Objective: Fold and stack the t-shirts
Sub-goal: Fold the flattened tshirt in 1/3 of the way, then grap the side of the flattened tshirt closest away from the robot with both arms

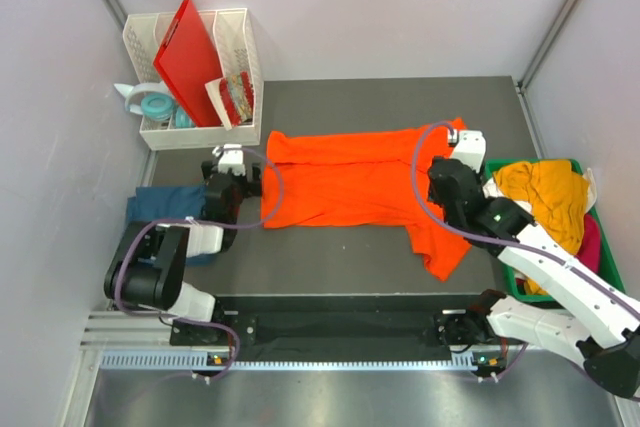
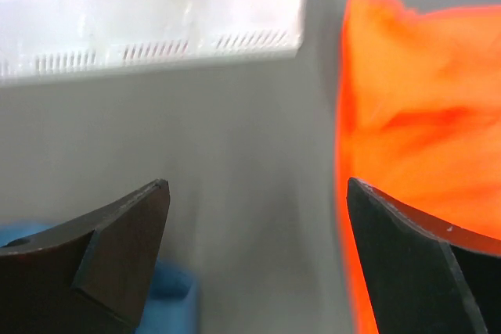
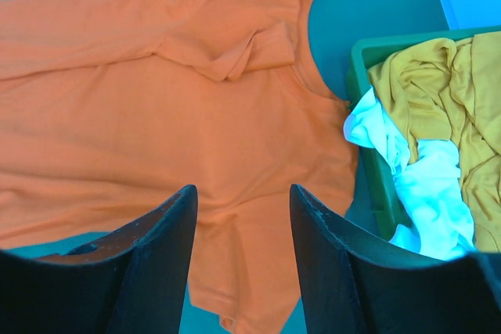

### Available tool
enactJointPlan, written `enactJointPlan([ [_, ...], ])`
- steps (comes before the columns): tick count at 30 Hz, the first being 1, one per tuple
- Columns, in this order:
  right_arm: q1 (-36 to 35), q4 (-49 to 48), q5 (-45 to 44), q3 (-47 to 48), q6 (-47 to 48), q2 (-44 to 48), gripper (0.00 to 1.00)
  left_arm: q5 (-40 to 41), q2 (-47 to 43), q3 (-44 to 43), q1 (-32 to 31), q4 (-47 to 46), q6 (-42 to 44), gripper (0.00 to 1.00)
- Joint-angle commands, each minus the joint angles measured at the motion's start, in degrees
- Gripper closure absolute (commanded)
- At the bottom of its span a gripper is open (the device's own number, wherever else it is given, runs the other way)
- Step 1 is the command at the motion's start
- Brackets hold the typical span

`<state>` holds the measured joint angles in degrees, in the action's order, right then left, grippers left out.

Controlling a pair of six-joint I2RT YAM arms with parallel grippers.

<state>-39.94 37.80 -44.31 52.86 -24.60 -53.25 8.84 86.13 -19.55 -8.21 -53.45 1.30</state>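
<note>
Mid-fold: orange t-shirt [image 1: 345,187] flat, near sleeve [image 1: 440,252] sticking out; left gripper [image 2: 258,217] spread wide at its left edge; right gripper [image 3: 243,209] half-spread, empty. Next, probably: pinch the hem's near corner.

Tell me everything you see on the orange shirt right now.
The orange shirt is soft, bright, short-sleeved cloth, lying flat on the table, hem to the left, neck toward the green bin, shoulder reaching its corner. The far sleeve is folded over the body; the near sleeve sticks out toward the arms. The left gripper is open beside the hem, the right gripper open above; neither holds it.
</note>
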Motion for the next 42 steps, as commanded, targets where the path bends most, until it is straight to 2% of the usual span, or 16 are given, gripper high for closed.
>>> enactJointPlan([
  [1, 0.5, -1.5, -0.7, -0.1, 1.4, -1.8, 0.49, 11.4, -7.2, -16.2, -6.9, 27.4, 1.4, 0.01],
  [3, 0.5, -1.9, -0.6, 0.2, 1.3, -2.7, 0.49, 19.5, -7.7, -24.1, -12.3, 37.9, -4.1, 0.01],
  [4, 0.5, -2.1, -0.7, 0.2, 0.9, -2.8, 0.49, 24.7, -7.9, -26.6, -15.1, 48.9, -7.0, 0.01],
  [5, 0.5, -2.6, -0.8, 0.2, 0.7, -3.1, 0.49, 26.2, -7.8, -30.8, -16.4, 55.8, -12.4, 0.01],
  [7, 0.5, -3.0, -0.8, -0.4, 0.3, -2.9, 0.49, 29.3, -8.9, -32.8, -20.3, 64.2, -17.4, 0.01],
  [10, 0.5, -3.6, -1.6, -1.3, -0.1, -2.5, 0.49, 39.7, -11.1, -33.1, -21.7, 79.3, -40.0, 0.01],
  [11, 0.5, -3.7, -1.9, -1.5, -0.1, -2.2, 0.49, 40.4, -11.5, -33.5, -21.7, 90.7, -56.6, 0.01],
  [12, 0.6, -3.7, -2.5, -2.1, -0.4, -2.0, 0.49, 38.6, -12.4, -33.1, -21.6, 92.7, -59.4, 0.01],
  [13, 0.4, -3.7, -2.7, -2.4, -0.6, -1.9, 0.49, 35.6, -14.5, -32.1, -21.5, 91.3, -57.9, 0.01],
  [14, 0.5, -3.6, -2.9, -2.7, -0.7, -1.7, 0.49, 27.7, -15.5, -29.6, -21.6, 87.3, -51.8, 0.01],
  [17, 0.6, -3.8, -3.6, -3.8, -0.8, -1.2, 0.49, 19.5, -17.4, -25.3, -21.6, 84.3, -49.3, 0.01],
  [21, 0.6, -3.0, -3.8, -4.6, -2.5, -1.1, 0.48, 12.1, -14.3, -23.8, -21.7, 82.5, -46.7, 0.01],
  [25, 0.5, -1.9, -3.0, -5.0, -4.4, -1.1, 0.49, 10.2, -8.6, -24.4, -21.6, 81.1, -44.6, 0.06],
  [29, 0.4, -1.2, -2.4, -5.4, -5.5, -1.0, 0.49, 9.5, -7.5, -24.0, -21.7, 77.8, -42.6, 0.21],
  [36, 0.5, -0.6, -2.0, -5.9, -6.1, -0.7, 0.49, 11.0, -4.2, -25.0, -21.6, 78.0, -43.0, 0.34],
  [42, 0.5, -0.8, -1.8, -6.3, -5.8, -1.0, 0.49, 11.1, -3.6, -24.0, -21.6, 77.2, -43.2, 0.53],
])
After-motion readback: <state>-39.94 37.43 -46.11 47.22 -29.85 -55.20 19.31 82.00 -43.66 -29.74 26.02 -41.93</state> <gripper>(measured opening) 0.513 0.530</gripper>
